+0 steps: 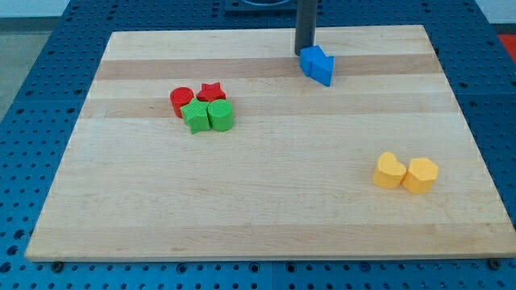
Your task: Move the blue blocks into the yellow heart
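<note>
Two blue blocks (318,65) sit pressed together near the top of the wooden board (266,217), right of centre; their shapes are hard to make out. My tip (304,53) rests at the upper left edge of the blue pair, touching or almost touching it. The yellow heart (389,171) lies at the lower right of the board, far below the blue blocks. A yellow hexagon-like block (421,175) touches the heart's right side.
A tight cluster sits left of centre: a red cylinder (182,100), a red star (211,91), a green star (194,118) and a green cylinder-like block (221,116). The board rests on a blue perforated table (32,97).
</note>
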You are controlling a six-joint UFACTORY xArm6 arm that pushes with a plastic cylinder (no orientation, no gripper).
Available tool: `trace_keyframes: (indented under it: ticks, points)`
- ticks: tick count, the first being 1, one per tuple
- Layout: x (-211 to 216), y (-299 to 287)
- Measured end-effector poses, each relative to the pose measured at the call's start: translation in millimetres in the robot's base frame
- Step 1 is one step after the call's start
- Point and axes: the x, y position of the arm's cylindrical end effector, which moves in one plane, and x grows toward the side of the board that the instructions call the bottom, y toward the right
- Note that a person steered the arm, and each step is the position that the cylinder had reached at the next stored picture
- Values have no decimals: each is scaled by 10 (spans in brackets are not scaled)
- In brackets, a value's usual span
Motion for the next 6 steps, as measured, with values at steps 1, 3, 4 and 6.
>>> trace_keyframes:
  ticks: [1,3,4,6]
  points:
    - [2,76]
    - [235,130]
    - [361,202]
    - [668,369]
